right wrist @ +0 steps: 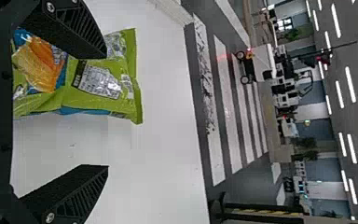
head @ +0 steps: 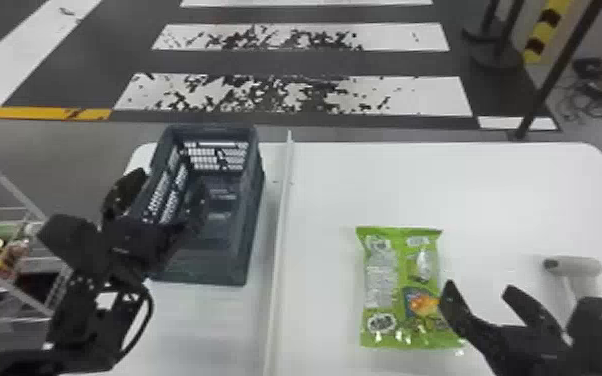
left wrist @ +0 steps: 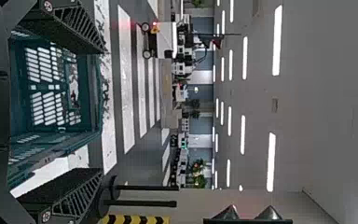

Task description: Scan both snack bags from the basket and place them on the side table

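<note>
Lying well in from the table's (head: pixel 465 190) far edge, right of the divider (head: pixel 281 220): green snack bag (head: pixel 400 285), right gripper (head: pixel 480 289) at its right side, fingers wide. Left gripper (head: pixel 167 192), also wide, at the basket (head: pixel 205 275) by the far left corner; scanner (head: pixel 577 266) right of the bag.

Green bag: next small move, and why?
Probably shift the right gripper to the robot's left, over the green bag: it is open, but one finger is at the bag's right edge and the other well outside.
</note>
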